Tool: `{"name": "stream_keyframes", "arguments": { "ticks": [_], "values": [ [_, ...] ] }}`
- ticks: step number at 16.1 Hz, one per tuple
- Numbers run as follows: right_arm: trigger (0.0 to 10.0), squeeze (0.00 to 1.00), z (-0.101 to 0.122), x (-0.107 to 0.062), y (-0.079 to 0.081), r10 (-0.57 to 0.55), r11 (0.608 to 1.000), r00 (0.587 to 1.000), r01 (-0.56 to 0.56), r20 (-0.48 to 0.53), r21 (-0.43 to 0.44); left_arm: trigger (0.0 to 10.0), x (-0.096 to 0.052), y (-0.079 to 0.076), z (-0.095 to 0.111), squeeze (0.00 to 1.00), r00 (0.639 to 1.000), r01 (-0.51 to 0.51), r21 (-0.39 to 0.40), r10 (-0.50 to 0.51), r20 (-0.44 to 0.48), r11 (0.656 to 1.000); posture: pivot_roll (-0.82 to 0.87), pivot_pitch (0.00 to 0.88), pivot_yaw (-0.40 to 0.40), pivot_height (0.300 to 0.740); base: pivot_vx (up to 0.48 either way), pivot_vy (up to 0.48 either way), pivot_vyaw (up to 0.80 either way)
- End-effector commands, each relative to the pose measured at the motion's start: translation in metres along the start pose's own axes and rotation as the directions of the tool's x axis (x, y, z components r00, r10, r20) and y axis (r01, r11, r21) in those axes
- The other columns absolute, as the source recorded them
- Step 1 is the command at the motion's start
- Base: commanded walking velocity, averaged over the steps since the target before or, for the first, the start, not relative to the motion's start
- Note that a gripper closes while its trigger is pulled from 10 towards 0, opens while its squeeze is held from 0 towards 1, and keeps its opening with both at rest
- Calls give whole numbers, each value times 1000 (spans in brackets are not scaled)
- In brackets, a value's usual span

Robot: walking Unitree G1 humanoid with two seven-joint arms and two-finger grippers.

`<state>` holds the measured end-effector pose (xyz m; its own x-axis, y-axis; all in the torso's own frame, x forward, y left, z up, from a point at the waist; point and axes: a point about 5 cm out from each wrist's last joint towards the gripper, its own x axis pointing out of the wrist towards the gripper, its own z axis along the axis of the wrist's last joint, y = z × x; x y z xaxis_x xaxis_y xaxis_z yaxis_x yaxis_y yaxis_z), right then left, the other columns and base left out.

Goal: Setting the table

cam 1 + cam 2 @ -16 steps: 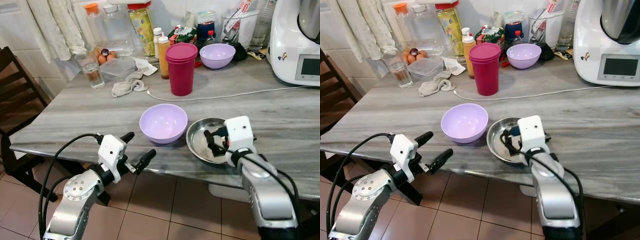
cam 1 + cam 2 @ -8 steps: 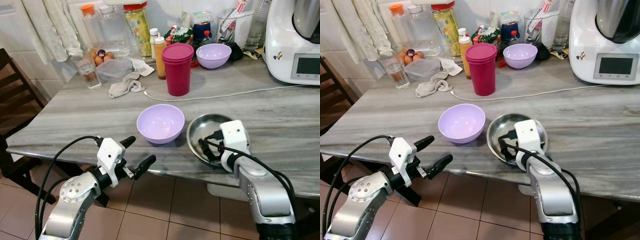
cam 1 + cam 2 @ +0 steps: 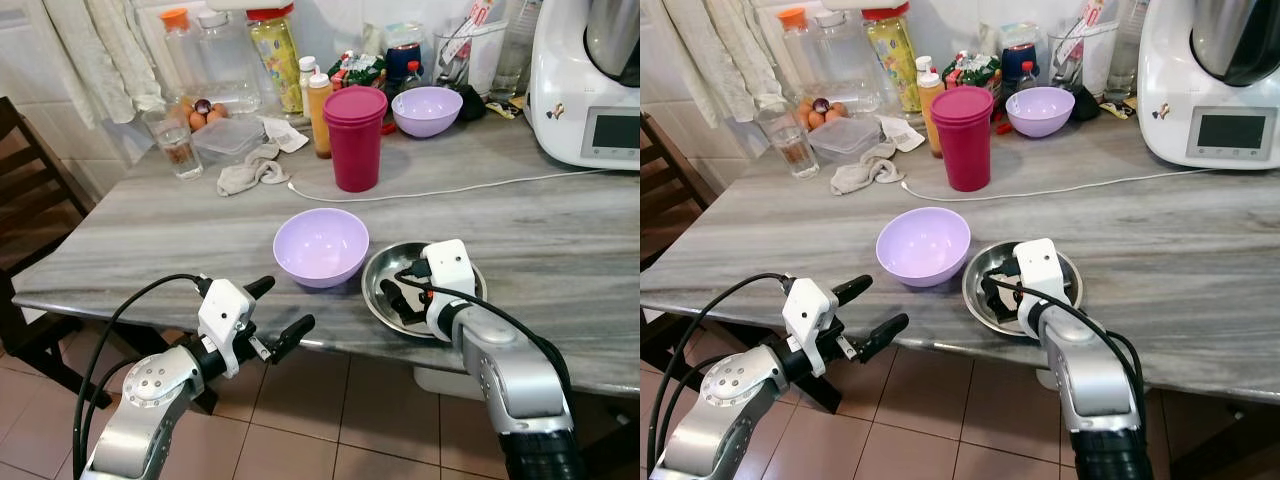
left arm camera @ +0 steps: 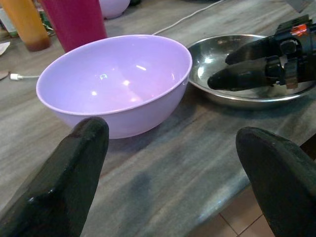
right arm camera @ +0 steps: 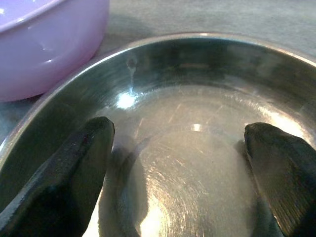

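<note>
A grey marbled table (image 3: 560, 230) fills the scene, with a dark chair (image 3: 30, 200) at its left end and tiled floor (image 3: 330, 430) below its near edge. At the far right stands a white kitchen machine (image 3: 590, 85) with a small screen, and a white cable (image 3: 450, 190) runs from that side across the tabletop toward a crumpled cloth (image 3: 250, 175). Along the back sit bottles (image 3: 282, 55), a clear lidded box (image 3: 228, 138), eggs (image 3: 205, 112), a glass (image 3: 178, 145), a second purple bowl (image 3: 427, 110) and, nearer the middle, a tall red cup (image 3: 357, 138). Close to the near edge a purple bowl (image 3: 320, 246) stands upright, and just to its right lies a shallow steel dish (image 3: 380, 285), the two rims almost touching. The right gripper (image 3: 400, 297) reaches into the dish from the robot's side, its black fingers (image 5: 69, 168) spread apart and resting on the dish's shiny bottom with nothing between them; the right wrist view shows the dish's floor bare between the two tips and the purple bowl just beyond the rim. The left gripper (image 3: 272, 310) hovers off the table's near edge, in front of the purple bowl and apart from it, fingers wide apart and empty.
</note>
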<state>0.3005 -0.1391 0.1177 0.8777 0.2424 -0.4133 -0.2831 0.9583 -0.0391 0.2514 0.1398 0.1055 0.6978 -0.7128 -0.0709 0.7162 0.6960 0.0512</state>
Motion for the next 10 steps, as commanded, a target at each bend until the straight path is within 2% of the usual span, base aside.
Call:
{"name": "stream_keyframes", "arguments": {
  "ticks": [1, 5, 9, 10],
  "values": [
    [10000, 698, 2, 5, 6, 29, 1000, 1000, -29, 1, 11, 10000, -4, 2, 2, 0, 1000, 3, 25, -2, -14, 1000, -227, 50, 145, 740, 0, 0, 0],
    [10000, 690, 5, 12, 10, 41, 999, 999, -42, 8, 15, 10000, -4, 0, 1, 0, 1000, 5, 28, -5, -21, 1000, -224, 53, 147, 740, 0, 0, 0],
    [10000, 667, -2, 13, 15, 66, 997, 998, -66, 6, 32, 10000, -4, -1, 0, 0, 1000, 6, 31, -5, -27, 999, -225, 55, 152, 740, 0, 0, 0],
    [10000, 659, 3, 10, 13, 54, 998, 997, -56, 52, 32, 10000, -4, -1, 0, 0, 1000, 9, 32, -8, -28, 999, -227, 54, 154, 740, 0, 0, 0]
  ]
}}
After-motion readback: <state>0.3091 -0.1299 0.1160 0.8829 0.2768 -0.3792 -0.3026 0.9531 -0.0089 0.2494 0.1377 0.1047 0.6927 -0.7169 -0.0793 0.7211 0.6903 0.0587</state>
